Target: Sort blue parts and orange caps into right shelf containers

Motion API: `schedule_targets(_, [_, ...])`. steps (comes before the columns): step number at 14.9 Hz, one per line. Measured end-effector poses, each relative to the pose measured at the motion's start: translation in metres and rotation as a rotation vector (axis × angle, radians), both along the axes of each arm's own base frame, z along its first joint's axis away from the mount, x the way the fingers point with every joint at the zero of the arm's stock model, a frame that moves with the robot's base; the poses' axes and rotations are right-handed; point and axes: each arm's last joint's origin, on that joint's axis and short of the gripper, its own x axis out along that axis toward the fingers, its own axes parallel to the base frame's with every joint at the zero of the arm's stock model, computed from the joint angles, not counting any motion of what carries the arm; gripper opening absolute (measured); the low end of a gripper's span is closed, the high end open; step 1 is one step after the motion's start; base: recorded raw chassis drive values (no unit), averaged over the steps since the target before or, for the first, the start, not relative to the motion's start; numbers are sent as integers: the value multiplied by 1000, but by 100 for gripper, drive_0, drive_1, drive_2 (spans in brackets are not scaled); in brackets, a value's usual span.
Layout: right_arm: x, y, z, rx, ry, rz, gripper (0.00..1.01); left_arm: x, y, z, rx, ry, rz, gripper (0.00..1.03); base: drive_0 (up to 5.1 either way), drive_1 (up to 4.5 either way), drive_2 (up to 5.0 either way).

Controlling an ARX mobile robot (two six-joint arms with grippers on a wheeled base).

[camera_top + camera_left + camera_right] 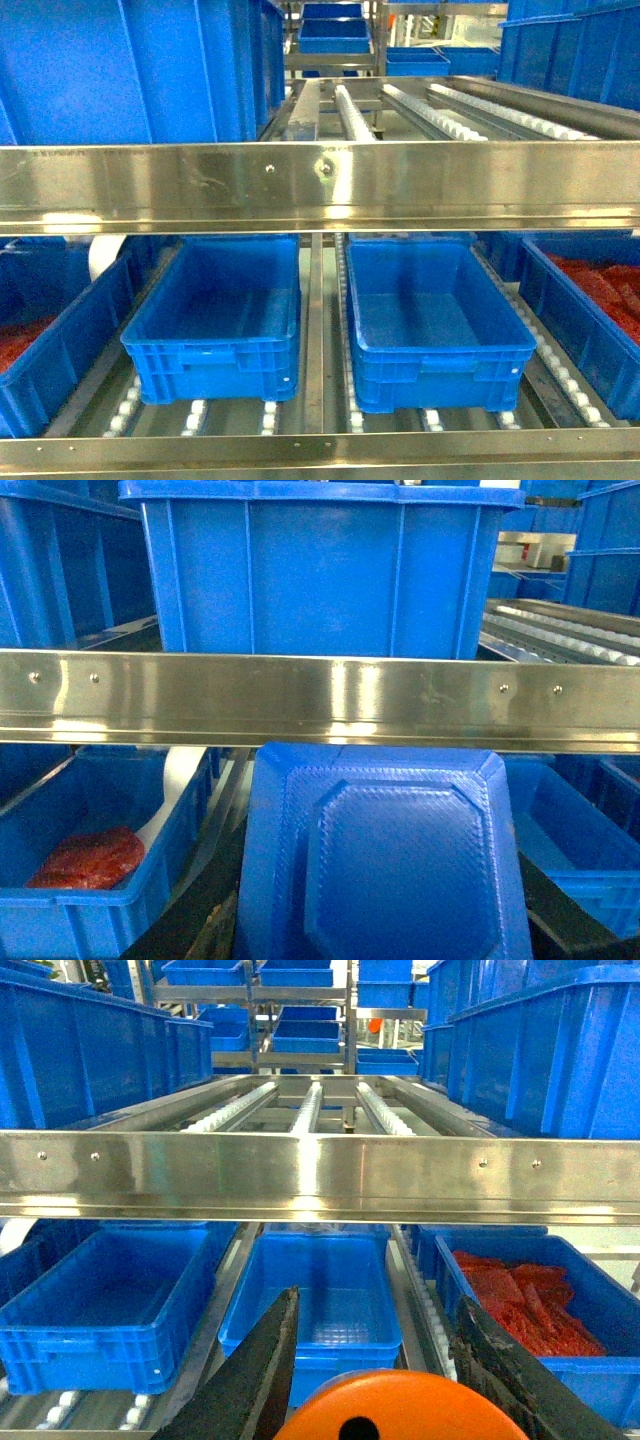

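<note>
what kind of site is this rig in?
Likely a warehouse or factory parts store: steel flow racks with roller tracks, rows of blue plastic crates on the lower shelf, more racks behind. One side crate holds red parts.

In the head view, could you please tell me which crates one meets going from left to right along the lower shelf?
Left crate with red contents → empty left-centre crate → empty right-centre crate → right crate with red contents.
</note>
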Motion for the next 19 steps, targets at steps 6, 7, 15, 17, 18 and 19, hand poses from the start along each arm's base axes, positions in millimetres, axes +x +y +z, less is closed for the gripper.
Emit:
schedule_targets(6, [0, 0, 0, 0, 0, -3, 42, 0, 0, 0, 0, -1, -1, 44, 0, 0, 0])
schedule_targets(7, [0, 0, 0, 0, 0, -3, 42, 0, 0, 0, 0, -1, -1, 44, 0, 0, 0])
schedule_targets(15, [0, 0, 0, 3, 0, -3, 42, 0, 0, 0, 0, 0, -1, 44, 0, 0, 0])
schedule_targets(17, [0, 0, 0, 3, 0, -3, 42, 0, 0, 0, 2, -1, -2, 44, 0, 0, 0])
schedule_targets(18, [0, 0, 0, 3, -1, -3, 42, 0, 0, 0, 1, 0, -2, 44, 0, 0, 0])
schedule_targets(19, [0, 0, 0, 3, -1, -3, 42, 0, 0, 0, 1, 0, -2, 44, 0, 0, 0])
